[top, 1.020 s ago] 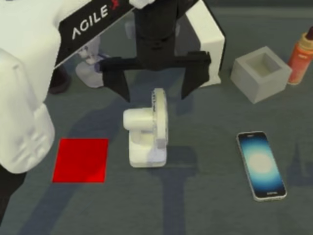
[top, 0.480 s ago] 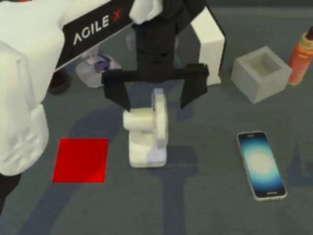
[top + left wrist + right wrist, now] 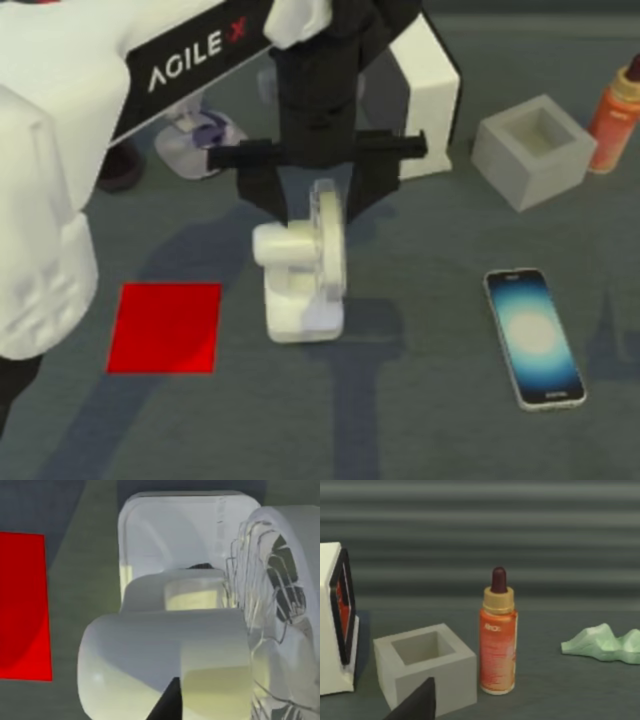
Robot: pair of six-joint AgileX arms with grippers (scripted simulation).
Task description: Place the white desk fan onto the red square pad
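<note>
The white desk fan stands on the table at the middle, grille head to the right of its stubby motor housing. My left gripper has come down over it from behind, one finger at the housing and one beyond the grille, shut on the fan's head. In the left wrist view the fan fills the picture and a dark fingertip lies against the housing. The red square pad lies flat to the fan's left, bare, and its edge shows as the pad. My right gripper is parked outside the top view.
A grey hollow cube and an orange dropper bottle stand at the back right. A smartphone lies at the right front. A white-and-dark slab box and a pale translucent stand are behind the fan.
My left gripper's fingers have drawn inward from wide apart to close against the fan. The fan has nudged very slightly; the pad has not moved.
</note>
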